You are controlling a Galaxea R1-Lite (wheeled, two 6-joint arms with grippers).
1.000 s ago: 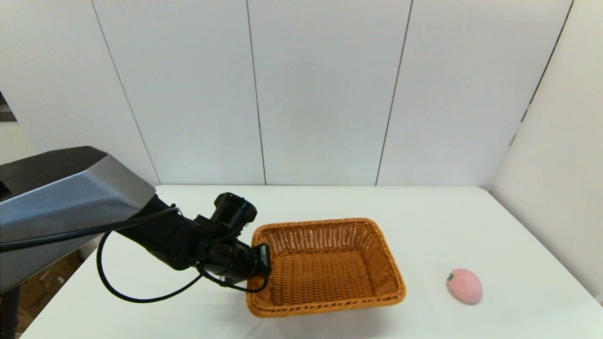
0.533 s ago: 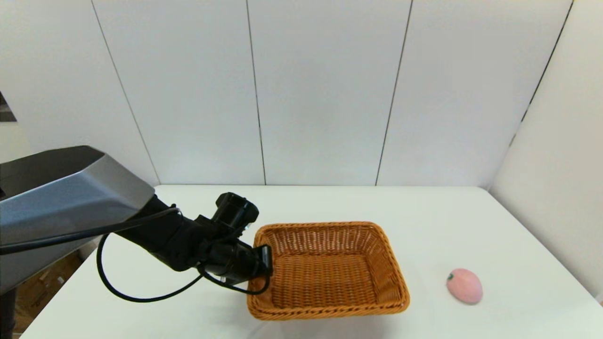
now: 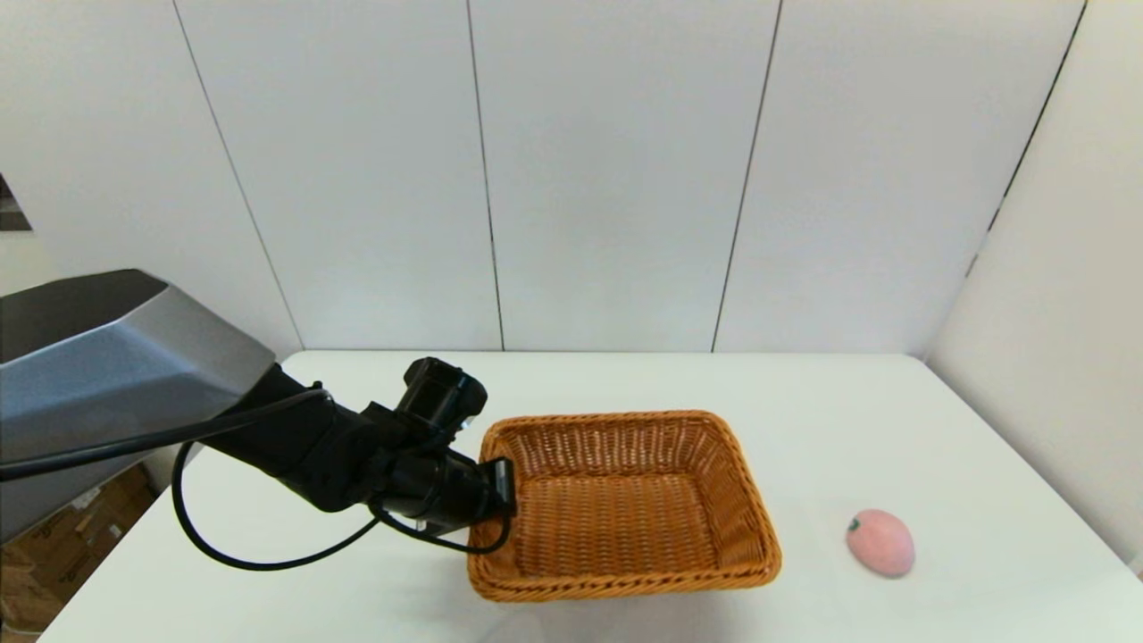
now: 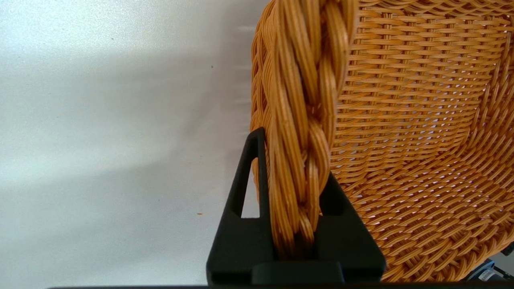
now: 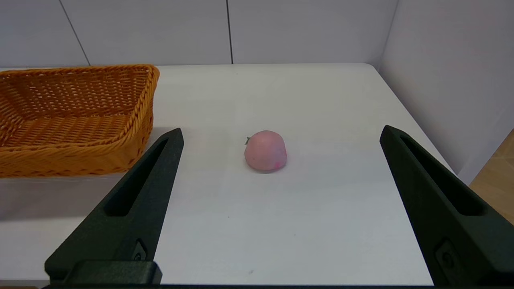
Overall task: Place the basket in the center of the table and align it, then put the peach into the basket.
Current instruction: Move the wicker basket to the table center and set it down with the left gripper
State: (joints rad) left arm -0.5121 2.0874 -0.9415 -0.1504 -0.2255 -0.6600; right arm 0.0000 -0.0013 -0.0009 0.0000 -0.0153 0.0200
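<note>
The orange-brown wicker basket (image 3: 625,505) is held just above the middle of the white table (image 3: 804,402), long side across. My left gripper (image 3: 500,487) is shut on its left braided rim. In the left wrist view the rim (image 4: 305,100) runs between my two black fingers (image 4: 257,168), one outside the wall and one inside. The pale pink peach (image 3: 880,541) lies on the table to the basket's right, apart from it. My right gripper (image 5: 282,131) is out of the head view; it hangs open and empty, well above the table, with the peach (image 5: 265,151) ahead of it and the basket (image 5: 72,120) off to one side.
White wall panels close off the back and the right side of the table (image 5: 321,92). The table's right edge runs well clear of the peach. Bare tabletop lies between basket and peach. Cardboard boxes (image 3: 36,572) sit on the floor beyond the left edge.
The basket has turned a little in my left gripper's hold and its right near corner has swung slightly right. My left arm has shifted slightly left. The peach has not moved.
</note>
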